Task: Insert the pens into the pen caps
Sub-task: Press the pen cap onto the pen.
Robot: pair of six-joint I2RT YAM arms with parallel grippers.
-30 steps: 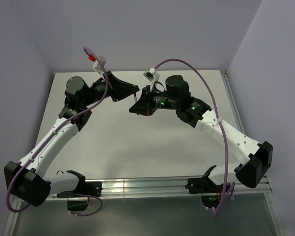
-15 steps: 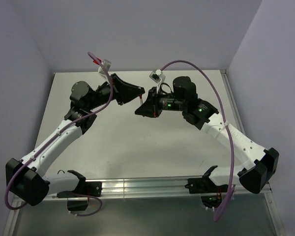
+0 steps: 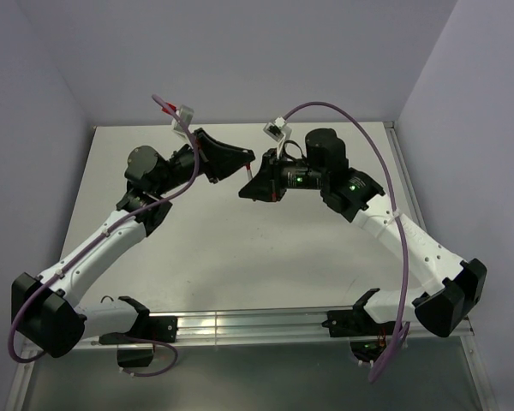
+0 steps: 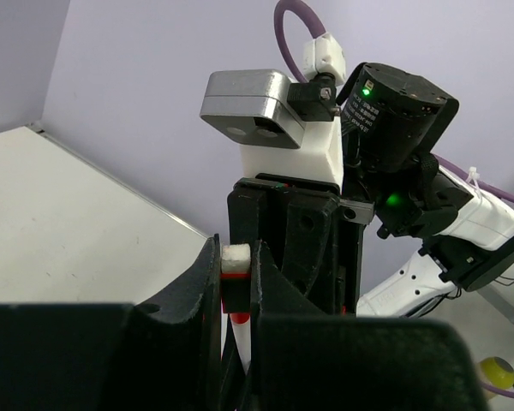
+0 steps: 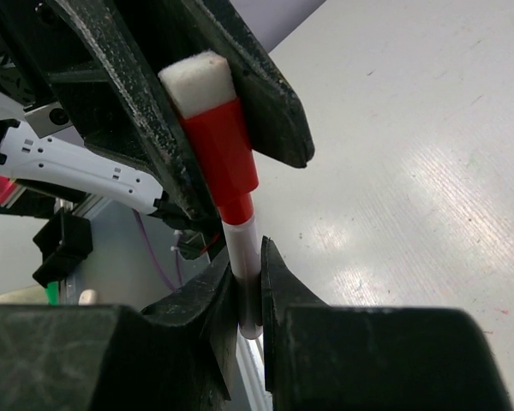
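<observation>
Above the back middle of the table, my two grippers meet tip to tip. In the left wrist view my left gripper (image 4: 235,267) is shut on a red pen cap (image 4: 234,291) with a white end. A white pen (image 4: 242,342) hangs below it. In the right wrist view my right gripper (image 5: 247,278) is shut on that pen's barrel (image 5: 242,248). The barrel's upper end sits in the red pen cap (image 5: 224,158), which is pinched between the left fingers (image 5: 265,94). From above, the pen (image 3: 249,174) bridges the left gripper (image 3: 245,163) and the right gripper (image 3: 249,190).
The white table (image 3: 240,248) lies below both arms, with grey walls behind and at both sides. Purple cables (image 3: 373,163) arc over each arm. A metal rail (image 3: 257,324) runs along the near edge by the arm bases.
Both arms have shifted a little to the right, and the two grippers have stayed together on the pen and cap. The grips look unchanged.
</observation>
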